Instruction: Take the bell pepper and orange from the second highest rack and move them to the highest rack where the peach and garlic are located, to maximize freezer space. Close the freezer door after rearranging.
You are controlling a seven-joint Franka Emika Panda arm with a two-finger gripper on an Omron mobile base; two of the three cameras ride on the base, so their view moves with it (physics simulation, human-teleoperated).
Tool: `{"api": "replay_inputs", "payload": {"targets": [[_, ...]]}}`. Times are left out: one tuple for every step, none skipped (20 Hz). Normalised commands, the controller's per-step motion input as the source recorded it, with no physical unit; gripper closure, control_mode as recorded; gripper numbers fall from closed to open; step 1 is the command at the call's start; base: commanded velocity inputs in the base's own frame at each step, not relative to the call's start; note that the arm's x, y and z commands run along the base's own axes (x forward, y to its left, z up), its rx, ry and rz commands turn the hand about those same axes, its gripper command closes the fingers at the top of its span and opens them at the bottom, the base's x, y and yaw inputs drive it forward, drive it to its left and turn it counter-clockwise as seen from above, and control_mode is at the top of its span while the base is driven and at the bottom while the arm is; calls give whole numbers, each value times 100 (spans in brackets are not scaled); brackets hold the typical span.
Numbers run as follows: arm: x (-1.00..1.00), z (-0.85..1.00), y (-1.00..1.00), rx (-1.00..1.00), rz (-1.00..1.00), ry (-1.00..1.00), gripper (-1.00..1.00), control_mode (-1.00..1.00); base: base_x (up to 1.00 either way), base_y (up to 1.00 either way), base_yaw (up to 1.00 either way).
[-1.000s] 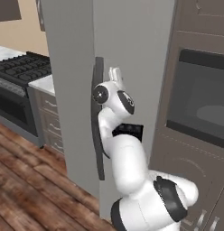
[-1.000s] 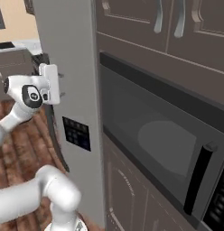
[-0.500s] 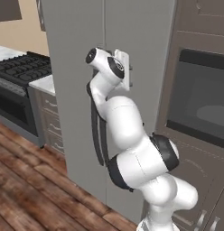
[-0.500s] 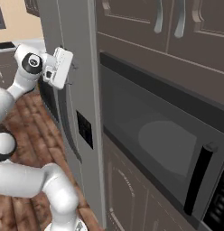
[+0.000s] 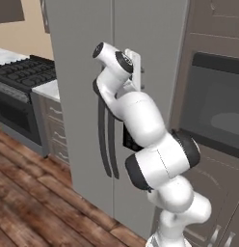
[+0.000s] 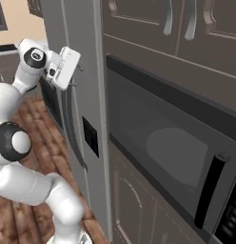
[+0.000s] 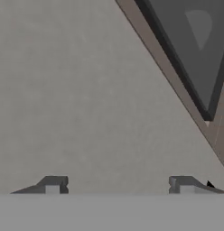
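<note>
A stove point(image 5: 22, 77) sits far left beside a pale surface point(image 5: 46, 89). Next comes the freezer point(image 5: 87, 58), both doors shut — two curved black handles point(image 5: 106, 140) hang at the seam. The pincer point(image 7: 118, 185) is raised against the right door point(image 6: 84, 95), its tips set wide apart, holding nothing — plain grey panel fills the gap. Right of it, the dark microwave point(image 6: 172, 152).

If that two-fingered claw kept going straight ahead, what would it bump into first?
Most likely the flat matte grey freezer door: the open gripper faces its bare panel close up, left of the dark built-in microwave.
</note>
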Motion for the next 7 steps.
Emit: {"api": "replay_inputs", "payload": {"targets": [[-47,-48,-35,2,-5,-26,-100,-100,0,0,0],[-57,-49,-19,0,0,-31,-100,-100,0,0,0],[-66,-55,-7,0,0,-32,-100,-100,0,0,0],[-71,-58,0,0,0,-30,-100,-100,0,0,0],[-73,-60,0,0,0,-30,-100,-100,0,0,0],[-77,-61,0,0,0,-30,-100,-100,0,0,0],[-79,-58,0,0,0,-28,-100,-100,0,0,0]]}}
